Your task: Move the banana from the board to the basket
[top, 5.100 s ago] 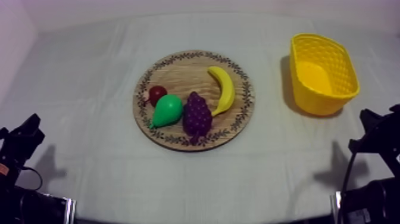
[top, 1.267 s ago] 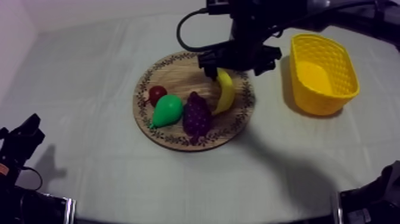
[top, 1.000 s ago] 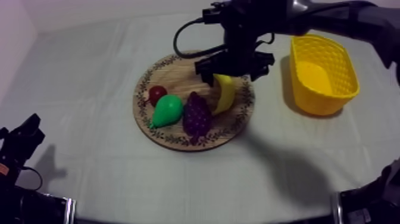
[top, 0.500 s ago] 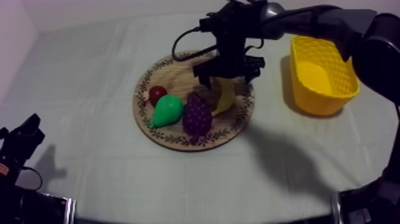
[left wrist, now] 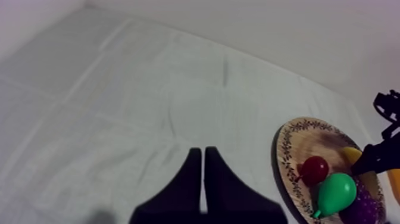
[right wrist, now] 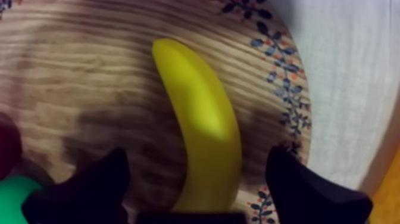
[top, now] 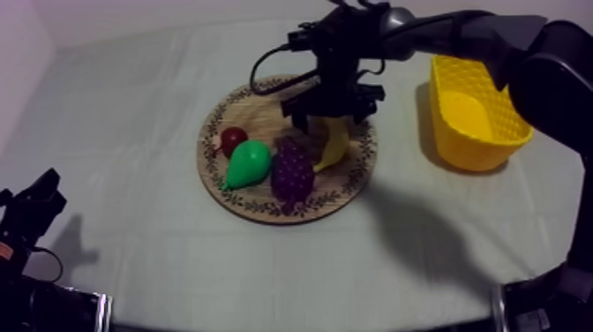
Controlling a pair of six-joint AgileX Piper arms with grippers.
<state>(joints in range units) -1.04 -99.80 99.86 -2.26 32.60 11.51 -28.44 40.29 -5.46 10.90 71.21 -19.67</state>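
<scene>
The yellow banana (top: 334, 147) lies on the right half of the round wooden board (top: 265, 106), and my right gripper (top: 331, 113) sits low over its upper half. In the right wrist view the banana (right wrist: 205, 122) runs between the two black fingers (right wrist: 89, 184), which stand wide apart with a gap on each side: my right gripper (right wrist: 196, 164) is open. The yellow basket (top: 477, 108) stands to the right of the board. My left gripper (left wrist: 203, 179) hangs over bare cloth with its fingers together, shut.
A green pear (top: 247, 163), a purple bunch of grapes (top: 292, 172) and a small red fruit (top: 233, 139) share the board, left of the banana. My left arm (top: 31, 207) rests at the near left corner. Bare cloth lies between board and basket.
My right arm has come from its rest place to the board. Over the last second its gripper sank lower around the banana's upper half. The banana and my left arm have not moved.
</scene>
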